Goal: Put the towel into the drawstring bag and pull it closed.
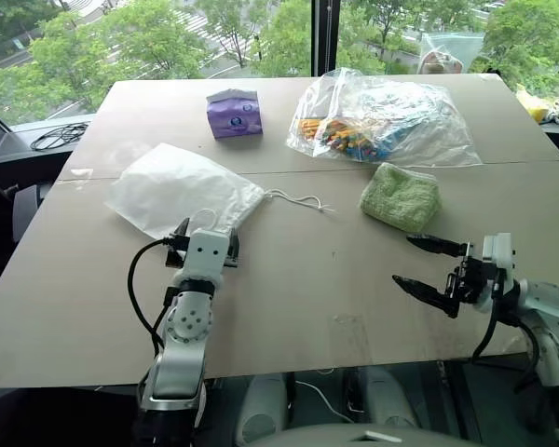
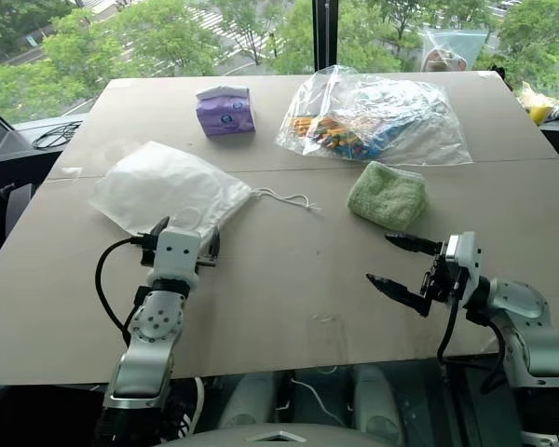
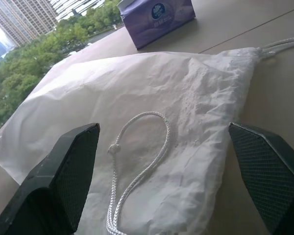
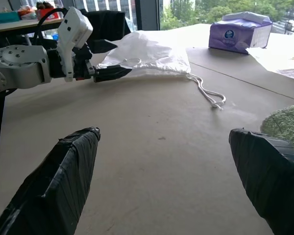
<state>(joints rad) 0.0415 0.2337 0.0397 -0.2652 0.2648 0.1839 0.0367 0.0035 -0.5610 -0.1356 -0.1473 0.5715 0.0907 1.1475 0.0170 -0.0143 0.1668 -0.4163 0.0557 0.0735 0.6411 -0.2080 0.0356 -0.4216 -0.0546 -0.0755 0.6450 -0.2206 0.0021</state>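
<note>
Left gripper (image 1: 206, 230): jaws apart, at the thin white fabric drawstring bag (image 1: 182, 191).
Right gripper (image 1: 427, 265): jaws wide apart, near the fluffy light-green terry towel (image 1: 401, 196) on the tabletop (image 1: 298, 289).

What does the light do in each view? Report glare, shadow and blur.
Left eye view: soft daylight from the windows, glare on the clear plastic bag, faint shadow beside the towel. Left wrist view: drawstring bag evenly lit, the left gripper's near fingers dark and soft. Right wrist view: window bright behind the tissue pack.
</note>
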